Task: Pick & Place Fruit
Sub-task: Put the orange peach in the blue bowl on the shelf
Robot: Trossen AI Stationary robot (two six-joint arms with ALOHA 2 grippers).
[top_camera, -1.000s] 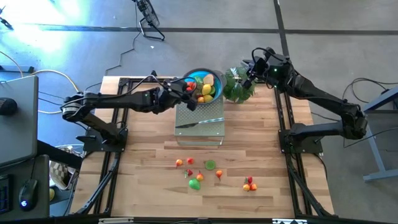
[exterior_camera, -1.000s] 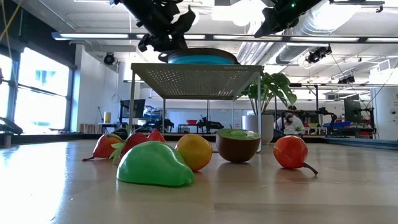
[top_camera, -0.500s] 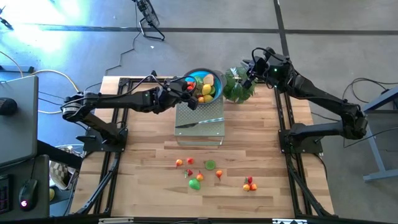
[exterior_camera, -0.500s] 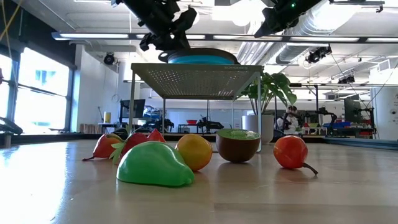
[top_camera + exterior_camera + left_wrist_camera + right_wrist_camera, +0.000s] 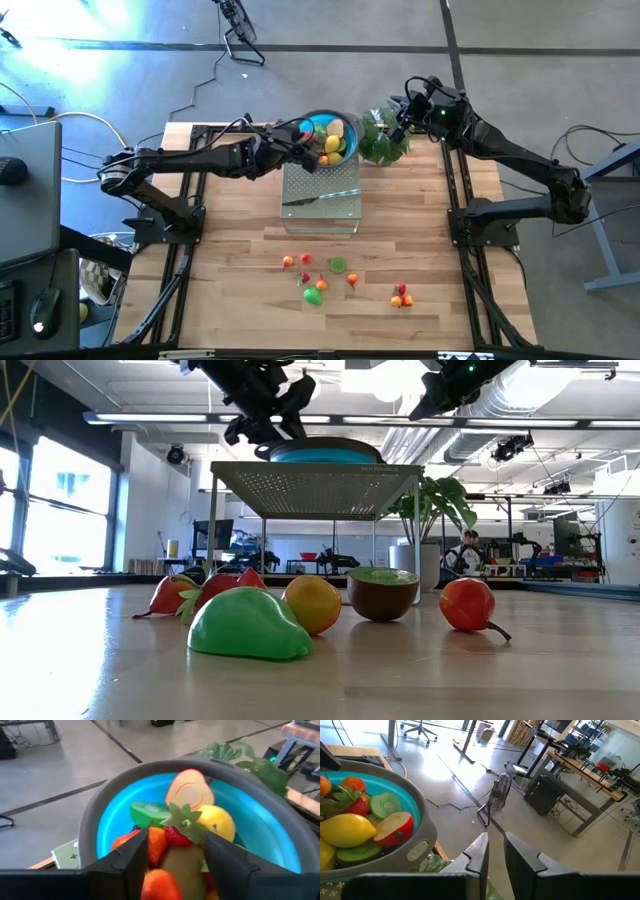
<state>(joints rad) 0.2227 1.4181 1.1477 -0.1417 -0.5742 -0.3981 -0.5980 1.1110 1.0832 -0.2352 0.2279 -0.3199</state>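
A blue bowl point(image 5: 322, 115) with a grey rim stands on a perforated metal rack point(image 5: 322, 208) and holds several toy fruits. My left gripper point(image 5: 175, 837) hovers open over the bowl's left side, reaching in from the table's left. A red strawberry point(image 5: 174, 835) with green leaves lies on the heap between its fingers. More fruits point(image 5: 340, 280) lie on the table near the front edge. My right gripper point(image 5: 496, 842) hangs nearly shut beyond the bowl's right side, above the plant point(image 5: 383, 142). My left gripper has its fingers point(image 5: 222, 857) on either side of the strawberry's red body point(image 5: 172, 836), coming in nearly level from the table's left. The strawberry rests on the other fruits in the bowl. Whether a finger touches it, I cannot tell.
A slim silver knife point(image 5: 320, 197) lies across the rack's top. The leafy plant stands right of the bowl at the table's far edge. Bare wood lies between the rack and the loose fruits. Black frame rails point(image 5: 462, 230) run along both table sides.
My left gripper's fingers have spread wider above the bowl while the arm stayed where it was. The right arm has kept still.
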